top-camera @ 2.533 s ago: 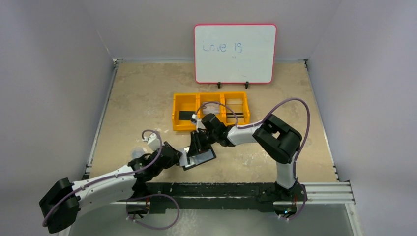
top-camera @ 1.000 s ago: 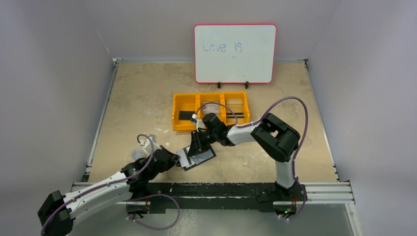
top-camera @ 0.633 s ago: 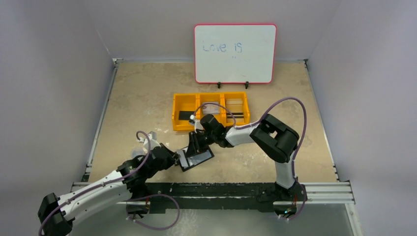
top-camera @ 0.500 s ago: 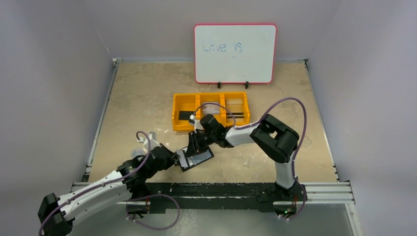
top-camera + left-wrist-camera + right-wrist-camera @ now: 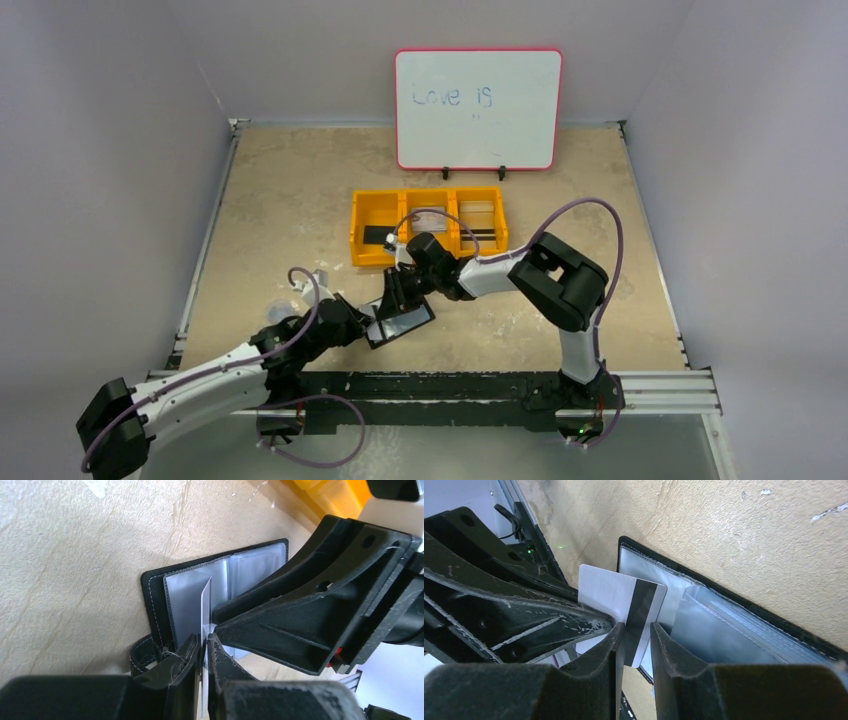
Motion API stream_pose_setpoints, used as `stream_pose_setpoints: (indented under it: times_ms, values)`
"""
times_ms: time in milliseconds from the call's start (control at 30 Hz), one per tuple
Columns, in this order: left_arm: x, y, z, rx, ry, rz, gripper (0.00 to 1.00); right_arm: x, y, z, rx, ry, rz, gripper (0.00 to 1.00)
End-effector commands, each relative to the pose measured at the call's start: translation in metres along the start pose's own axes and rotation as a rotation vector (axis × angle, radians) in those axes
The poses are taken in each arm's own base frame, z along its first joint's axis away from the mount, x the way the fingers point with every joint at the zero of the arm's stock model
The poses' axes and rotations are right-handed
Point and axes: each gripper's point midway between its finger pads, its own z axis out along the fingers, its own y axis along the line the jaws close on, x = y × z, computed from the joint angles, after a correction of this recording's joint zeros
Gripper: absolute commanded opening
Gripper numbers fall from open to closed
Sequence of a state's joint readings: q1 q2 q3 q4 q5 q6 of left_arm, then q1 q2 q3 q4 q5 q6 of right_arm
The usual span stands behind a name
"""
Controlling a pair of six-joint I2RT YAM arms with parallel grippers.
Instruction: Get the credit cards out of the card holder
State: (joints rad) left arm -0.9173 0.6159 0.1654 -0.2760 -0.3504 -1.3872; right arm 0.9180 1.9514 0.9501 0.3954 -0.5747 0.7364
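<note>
Standing edge-on, a card [image 5: 205, 600] is pinched between the left fingers [image 5: 182, 665] (holder [image 5: 148, 587] beneath); right fingers [image 5: 599, 655] are seen narrowly parted alongside.

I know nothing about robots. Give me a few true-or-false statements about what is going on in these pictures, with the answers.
1. The card holder lies open on the table. True.
2. The left gripper pinches a credit card by its edge. True.
3. That card is plain white all over. False: a dark stripe runs across it.
4. The yellow tray has two compartments. False: it has three.
5. The whiteboard at the back is blank. False: there is handwriting on it.
</note>
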Motion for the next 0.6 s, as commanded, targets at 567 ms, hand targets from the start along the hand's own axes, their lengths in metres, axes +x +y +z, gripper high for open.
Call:
stream_pose_setpoints:
  times_ms: [567]
  values:
    - [-0.063,-0.060,-0.043,0.136,-0.210,0.044,0.00,-0.067,0.065,-0.072,0.035,-0.347,-0.183,0.41]
